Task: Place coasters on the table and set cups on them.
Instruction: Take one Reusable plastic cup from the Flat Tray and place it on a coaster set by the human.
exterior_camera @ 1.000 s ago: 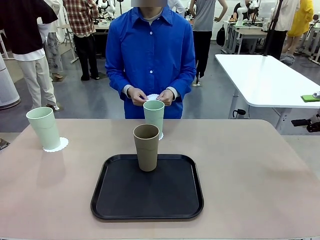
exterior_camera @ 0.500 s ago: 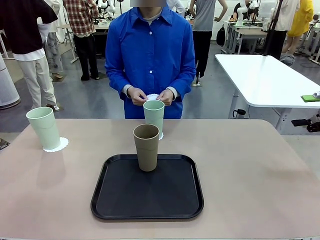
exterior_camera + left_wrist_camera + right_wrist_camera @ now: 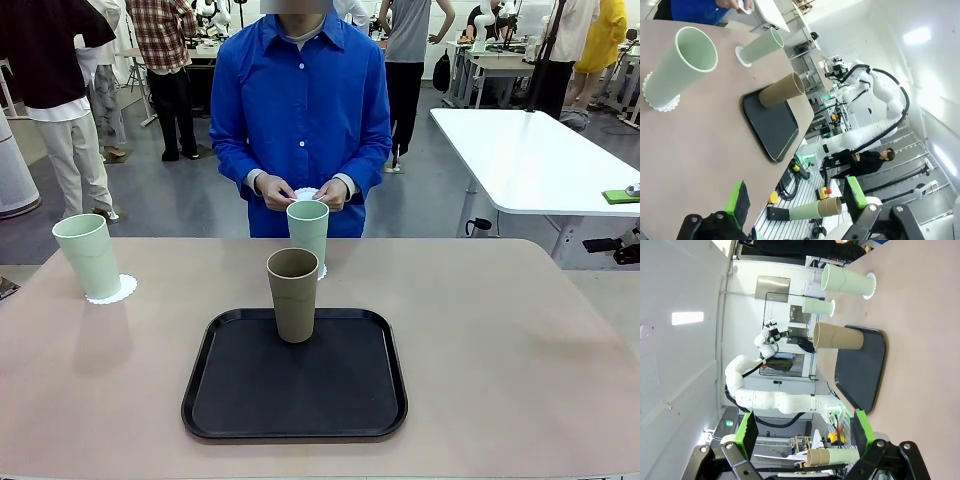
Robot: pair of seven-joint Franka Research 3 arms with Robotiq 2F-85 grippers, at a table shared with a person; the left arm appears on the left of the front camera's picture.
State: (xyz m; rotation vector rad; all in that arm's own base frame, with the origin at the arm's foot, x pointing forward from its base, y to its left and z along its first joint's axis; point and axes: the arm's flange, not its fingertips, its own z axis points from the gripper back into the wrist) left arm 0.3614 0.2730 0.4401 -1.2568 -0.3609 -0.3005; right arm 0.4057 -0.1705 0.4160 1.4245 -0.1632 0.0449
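A mint cup (image 3: 88,256) stands on a lace coaster (image 3: 112,290) at the beige table's (image 3: 520,340) far left. A second mint cup (image 3: 308,234) stands on a coaster (image 3: 321,271) at the far middle. The brown-tan cup (image 3: 292,295) stands upright on the black tray (image 3: 294,378). The person holds a third white coaster (image 3: 304,194) in both hands (image 3: 275,192) just behind the middle cup. My left gripper (image 3: 796,200) is open above the table's left edge, nothing between its green pads. My right gripper (image 3: 803,431) is open too, off to the table's right, holding nothing.
The tray lies at the table's near middle. A white table (image 3: 530,150) stands at the back right. In the left wrist view the near mint cup (image 3: 679,65), far mint cup (image 3: 760,46) and brown cup (image 3: 781,90) appear; in the right wrist view, the brown cup (image 3: 837,336).
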